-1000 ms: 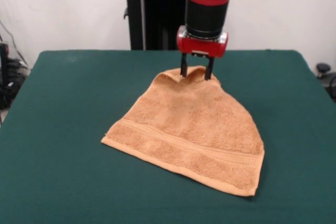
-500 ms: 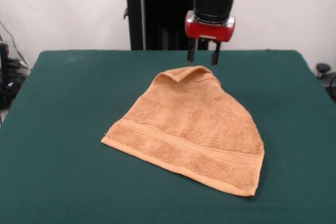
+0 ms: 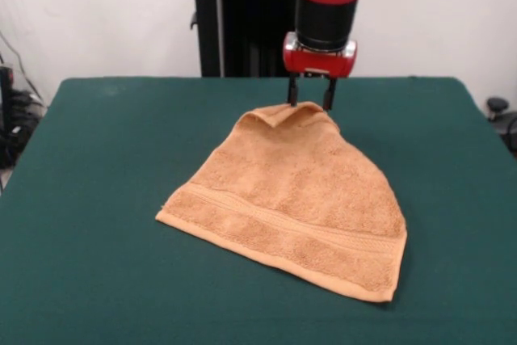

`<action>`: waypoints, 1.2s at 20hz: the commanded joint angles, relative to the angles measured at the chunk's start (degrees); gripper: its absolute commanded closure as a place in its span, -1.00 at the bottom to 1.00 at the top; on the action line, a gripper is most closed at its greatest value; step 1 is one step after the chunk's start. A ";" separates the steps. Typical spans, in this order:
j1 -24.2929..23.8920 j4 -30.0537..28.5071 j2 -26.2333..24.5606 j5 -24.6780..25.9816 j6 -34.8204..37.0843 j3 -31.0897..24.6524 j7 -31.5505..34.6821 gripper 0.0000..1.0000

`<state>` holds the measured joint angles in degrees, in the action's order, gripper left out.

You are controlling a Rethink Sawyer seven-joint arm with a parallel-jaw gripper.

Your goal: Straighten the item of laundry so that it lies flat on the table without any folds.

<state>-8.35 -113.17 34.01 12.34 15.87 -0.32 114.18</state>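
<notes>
I see the small orange-tan terry-cloth towel point(image 3: 295, 199) lying mid-table on the dark green felt tabletop point(image 3: 97, 167), bunched to a peak toward the far edge. My black 2-finger claw point(image 3: 309, 105) hangs spread apart, empty, at that peak.

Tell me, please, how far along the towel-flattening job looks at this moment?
Partly done. The near banded edge of the towel already lies flat on the table. The far end is bunched into a raised, folded peak. In hand: the tool hovers open right at that peak, gripping nothing that I can see. Left to do: spread the far end so that no folds remain.
</notes>
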 commanded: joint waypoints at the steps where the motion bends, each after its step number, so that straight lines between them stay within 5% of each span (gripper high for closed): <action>1: 1.61 0.27 -10.81 2.43 -10.69 -0.99 7.77 -1.00; 13: 4.67 4.39 -18.37 0.15 -17.27 0.98 7.42 -1.00; 14: 4.61 4.49 -18.41 0.19 -16.54 0.97 7.07 1.00; 24: 2.93 4.55 -18.47 0.32 -15.19 -0.47 6.24 1.00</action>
<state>-4.73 -112.90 27.10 12.62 3.18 2.07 114.18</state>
